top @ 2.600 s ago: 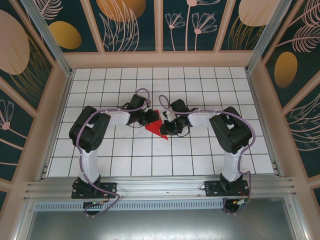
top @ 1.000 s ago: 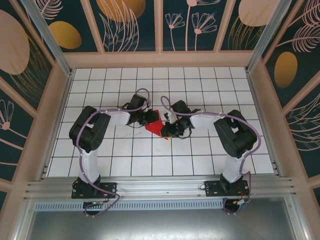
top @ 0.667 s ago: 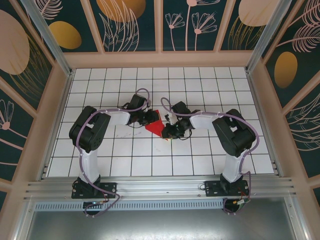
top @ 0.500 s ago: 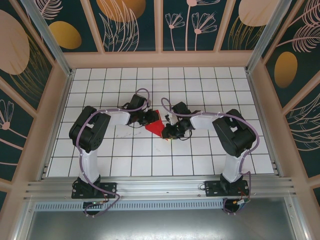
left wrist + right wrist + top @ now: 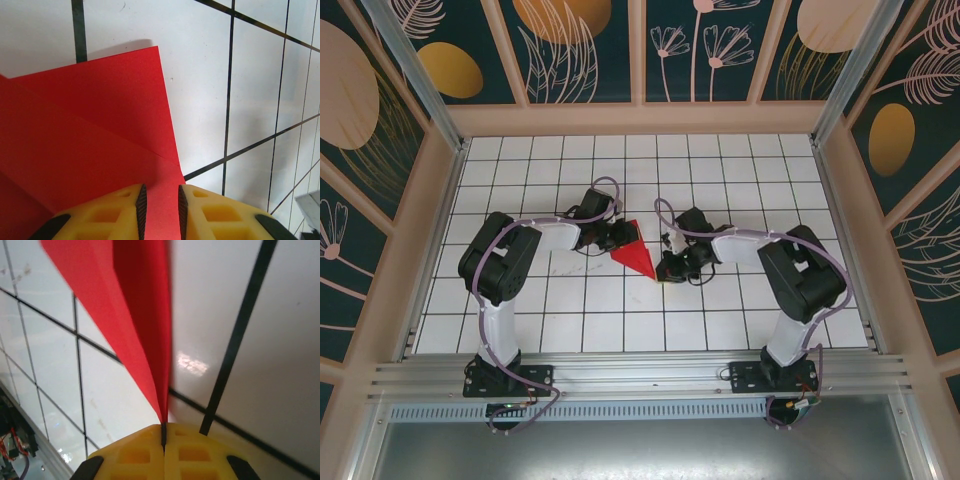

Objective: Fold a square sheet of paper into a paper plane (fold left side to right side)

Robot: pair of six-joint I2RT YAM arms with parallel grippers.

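Though sharply creased, plain red paper (image 5: 633, 256), a pointed wedge.

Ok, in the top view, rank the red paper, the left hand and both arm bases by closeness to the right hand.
1. red paper, its tip pinched in the right hand, just to its left.
2. left hand, on the paper's far left side.
3. right arm's base, near edge, right.
4. left arm's base, near edge, left.
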